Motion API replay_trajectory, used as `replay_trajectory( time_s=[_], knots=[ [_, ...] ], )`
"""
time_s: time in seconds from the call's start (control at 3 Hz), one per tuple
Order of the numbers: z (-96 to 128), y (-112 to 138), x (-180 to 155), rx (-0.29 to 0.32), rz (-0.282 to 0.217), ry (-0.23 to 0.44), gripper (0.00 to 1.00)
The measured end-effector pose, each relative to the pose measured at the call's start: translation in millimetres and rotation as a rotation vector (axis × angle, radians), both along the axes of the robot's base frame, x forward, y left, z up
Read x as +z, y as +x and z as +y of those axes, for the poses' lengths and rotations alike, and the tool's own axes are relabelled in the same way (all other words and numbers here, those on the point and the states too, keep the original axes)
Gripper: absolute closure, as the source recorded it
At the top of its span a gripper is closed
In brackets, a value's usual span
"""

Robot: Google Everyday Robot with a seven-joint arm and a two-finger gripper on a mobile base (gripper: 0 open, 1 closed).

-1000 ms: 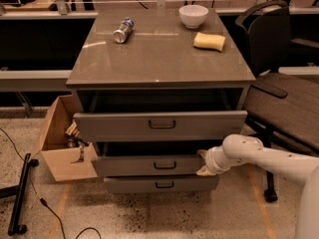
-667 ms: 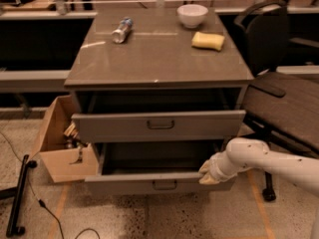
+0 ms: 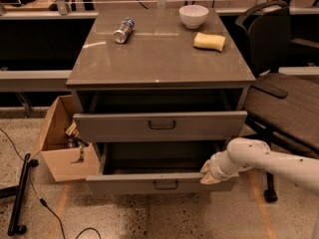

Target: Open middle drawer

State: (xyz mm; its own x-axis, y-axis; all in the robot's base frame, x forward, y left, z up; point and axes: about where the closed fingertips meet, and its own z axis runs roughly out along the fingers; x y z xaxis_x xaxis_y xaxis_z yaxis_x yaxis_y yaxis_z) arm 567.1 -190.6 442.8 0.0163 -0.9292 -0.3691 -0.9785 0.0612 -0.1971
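Observation:
The grey cabinet (image 3: 159,68) fills the middle of the camera view. The middle drawer (image 3: 129,184) is pulled well out; its low flat front with a small dark loop handle (image 3: 166,185) is near the floor line, and its dark inside shows behind it. My gripper (image 3: 211,173) is at the right end of that front's top edge, touching it, with my white arm (image 3: 269,163) coming in from the right. The taller top drawer (image 3: 159,126) stands partly open above. The lowest drawer is hidden under the middle one.
An open cardboard box (image 3: 62,148) with clutter sits on the floor at the left. A black office chair (image 3: 279,88) stands close on the right. A can (image 3: 123,30), a white bowl (image 3: 194,15) and a yellow sponge (image 3: 209,41) lie on top. A black stand (image 3: 20,193) and a cable are at lower left.
The middle drawer has slid out toward the camera, from slightly open to well open. My gripper has moved forward with its front's right end.

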Motion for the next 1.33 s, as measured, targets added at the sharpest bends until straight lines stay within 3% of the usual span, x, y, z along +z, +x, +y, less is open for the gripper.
replay_trajectory(
  time_s=[0.33,0.67,1.0,1.33],
  knots=[
    [-0.6,-21.5,29.4,-0.01,0.012,-0.016,0.41],
    [-4.1,-51.3,76.2,-0.028,0.021,-0.044,0.4],
    [-2.9,-61.7,100.6,-0.044,-0.003,-0.056,0.62],
    [1.3,-47.8,110.7,-0.023,-0.076,-0.072,0.95]
  ],
)
